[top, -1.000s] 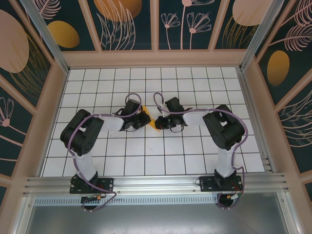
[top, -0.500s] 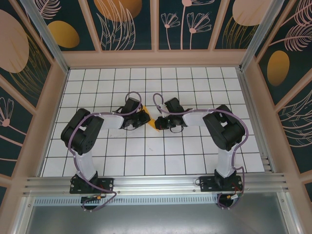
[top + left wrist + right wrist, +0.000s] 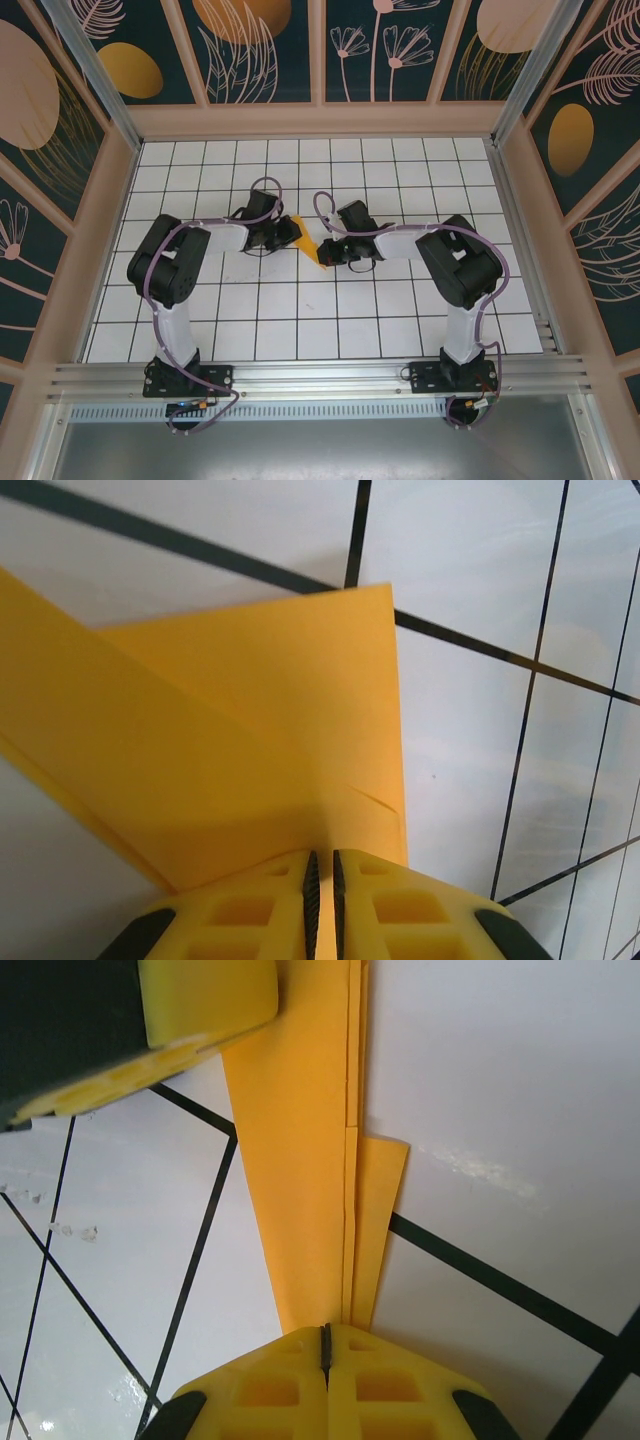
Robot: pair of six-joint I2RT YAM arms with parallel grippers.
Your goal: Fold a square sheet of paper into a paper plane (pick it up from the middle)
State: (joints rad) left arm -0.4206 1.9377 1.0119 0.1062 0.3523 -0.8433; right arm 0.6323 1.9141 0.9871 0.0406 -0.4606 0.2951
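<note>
Left pincer (image 3: pixel 322 865) is pinched nearly shut on the paper plane (image 3: pixel 250 730), and my right pincer (image 3: pixel 325 1335) is clamped shut on its narrow creased end. White grid table (image 3: pixel 400 330) lies under both. Plane spans between my pincers, folded flap (image 3: pixel 380 1210) just ahead of the right one.

white grid table (image 3: pixel 400 300); dark floral wall panels (image 3: pixel 380 50), orange ovals (image 3: pixel 130 70); aluminium rail (image 3: pixel 320 378) at near edge

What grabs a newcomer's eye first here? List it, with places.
The half-folded orange-yellow paper sits at the middle of the white grid table, held between the two black arms. The left jaws are nearly shut on its wider end, the right jaws shut on its narrow, creased end.
</note>
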